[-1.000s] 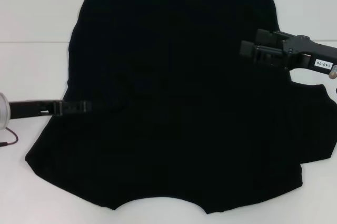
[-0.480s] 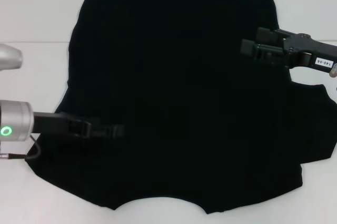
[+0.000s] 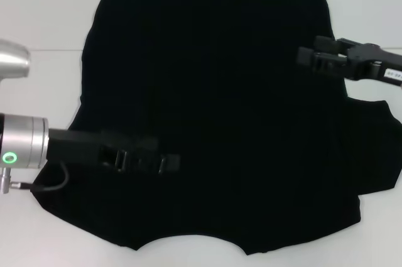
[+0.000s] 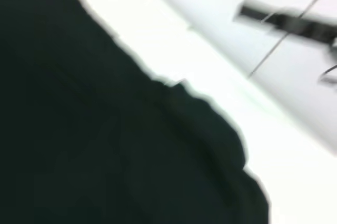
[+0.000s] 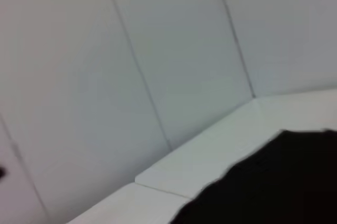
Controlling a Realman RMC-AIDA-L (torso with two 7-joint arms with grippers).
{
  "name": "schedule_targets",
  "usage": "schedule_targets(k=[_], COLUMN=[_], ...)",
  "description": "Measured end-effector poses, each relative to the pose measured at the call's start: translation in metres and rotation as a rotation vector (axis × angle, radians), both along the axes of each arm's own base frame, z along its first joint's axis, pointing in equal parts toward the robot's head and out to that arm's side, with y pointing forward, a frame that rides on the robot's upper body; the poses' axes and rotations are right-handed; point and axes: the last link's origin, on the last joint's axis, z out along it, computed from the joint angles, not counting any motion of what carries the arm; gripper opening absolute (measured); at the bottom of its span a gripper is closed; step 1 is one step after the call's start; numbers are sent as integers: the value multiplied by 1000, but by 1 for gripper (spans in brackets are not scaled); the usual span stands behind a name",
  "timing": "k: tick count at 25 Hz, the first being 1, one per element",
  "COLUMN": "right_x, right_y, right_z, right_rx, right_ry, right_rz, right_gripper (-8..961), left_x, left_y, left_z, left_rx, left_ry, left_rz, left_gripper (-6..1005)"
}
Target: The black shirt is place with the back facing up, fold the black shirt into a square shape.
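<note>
Black fabric fills most of the head view: the black shirt (image 3: pixel 220 110) is spread flat on the white table (image 3: pixel 38 22), plain side up, with no lettering visible. A straight edge lies at the far side and a curved cutout is seen along the near edge. 1 sleeve flap juts out at the near right.

The left gripper (image 3: pixel 166 163) is extended from the left over the near left part of the shirt, reaching toward its middle. Black fingers against black cloth cannot be separated, but the jaws are parted.

The right gripper (image 3: pixel 308 59) is held over the right edge of the shirt, farther back. 2 dark prongs are seen with a wide gap between them; nothing is gripped.

In the left wrist view, the shirt (image 4: pixel 105 145) is seen as a blurred dark mass on the table (image 4: pixel 174 50).
</note>
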Motion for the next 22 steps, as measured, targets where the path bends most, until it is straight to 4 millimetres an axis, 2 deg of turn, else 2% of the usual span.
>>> schedule_targets(k=[3, 7, 14, 22], right_x=[14, 39, 69, 96], right_y=[5, 4, -17, -37], right_z=[15, 39, 76, 87], right_rx=[-69, -167, -274, -316], right_ry=[16, 8, -74, -101], right_rz=[-159, -395, -694, -889], right_gripper=[882, 882, 882, 881], left_x=[10, 21, 29, 27], left_y=[0, -6, -13, -14], left_z=[-4, -23, -47, -65], left_rx=[56, 136, 123, 90], left_ry=[-63, -85, -39, 62], left_rz=[-107, -324, -497, -577], left_gripper=[964, 963, 964, 963])
